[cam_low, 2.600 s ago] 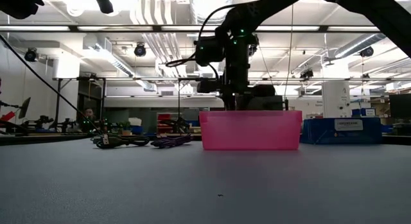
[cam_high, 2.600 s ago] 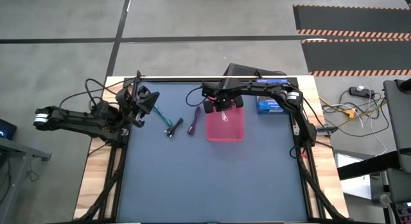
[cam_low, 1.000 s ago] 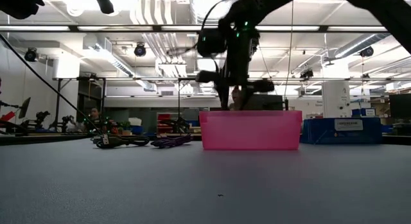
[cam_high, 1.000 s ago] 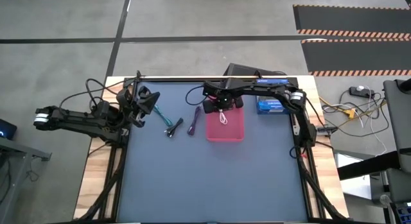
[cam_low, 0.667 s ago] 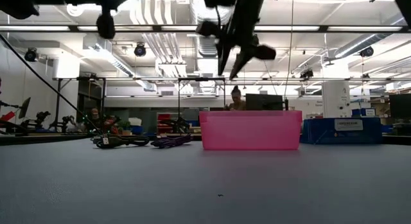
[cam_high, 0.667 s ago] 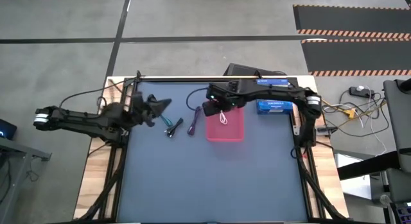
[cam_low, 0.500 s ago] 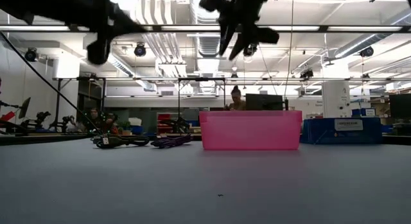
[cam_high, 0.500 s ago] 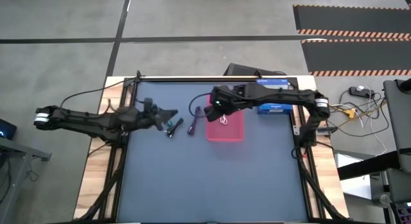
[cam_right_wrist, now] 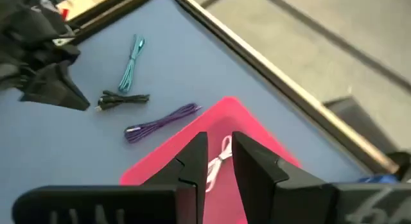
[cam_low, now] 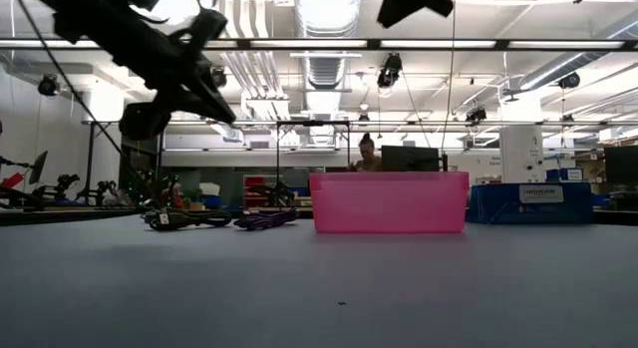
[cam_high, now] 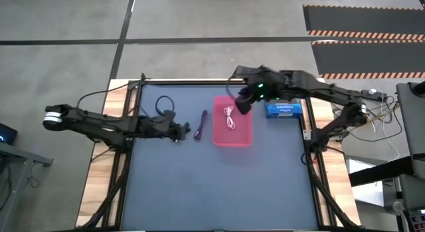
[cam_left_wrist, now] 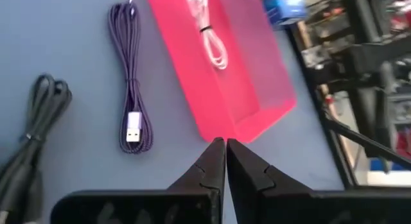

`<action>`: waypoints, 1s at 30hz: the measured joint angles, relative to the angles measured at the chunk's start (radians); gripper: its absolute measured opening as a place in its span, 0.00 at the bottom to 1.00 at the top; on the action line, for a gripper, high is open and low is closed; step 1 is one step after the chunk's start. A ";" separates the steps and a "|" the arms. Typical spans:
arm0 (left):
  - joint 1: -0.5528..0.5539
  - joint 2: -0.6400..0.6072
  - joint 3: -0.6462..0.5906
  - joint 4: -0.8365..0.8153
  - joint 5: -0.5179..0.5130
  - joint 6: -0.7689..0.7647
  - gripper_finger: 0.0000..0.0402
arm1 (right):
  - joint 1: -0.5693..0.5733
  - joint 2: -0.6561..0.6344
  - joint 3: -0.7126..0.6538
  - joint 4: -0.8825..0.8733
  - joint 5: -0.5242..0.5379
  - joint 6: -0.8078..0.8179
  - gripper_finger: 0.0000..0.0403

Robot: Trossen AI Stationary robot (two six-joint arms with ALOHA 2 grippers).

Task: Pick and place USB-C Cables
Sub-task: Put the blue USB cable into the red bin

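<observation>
left gripper (cam_left_wrist: 221, 161): clenched, empty, over black bundled cable (cam_high: 176, 134) | right gripper (cam_right_wrist: 218, 161): slightly parted, empty, above pink plastic tray (cam_high: 244, 135) | tray holds 1 white coiled cable (cam_high: 230, 117)

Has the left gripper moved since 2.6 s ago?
Yes. In the high view the left gripper has gone from the table's far left corner toward the pink tray, now beside the purple cable.

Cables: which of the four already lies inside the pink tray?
The white cable alone lies in the pink tray. The purple cable, black cable and teal cable lie on the table mat beside it.
</observation>
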 joint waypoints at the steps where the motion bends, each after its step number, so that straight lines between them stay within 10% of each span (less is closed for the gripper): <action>1: 0.000 0.036 0.028 -0.016 0.004 -0.019 0.00 | -0.007 -0.019 0.000 -0.005 -0.006 -0.033 0.14; 12: 0.000 0.321 0.330 -0.317 0.217 -0.272 0.00 | -0.040 -0.184 -0.032 -0.004 -0.080 -0.252 0.11; 30: 0.235 0.281 0.367 -0.730 0.255 -0.401 0.00 | -0.040 -0.252 -0.169 0.034 -0.097 -0.226 0.11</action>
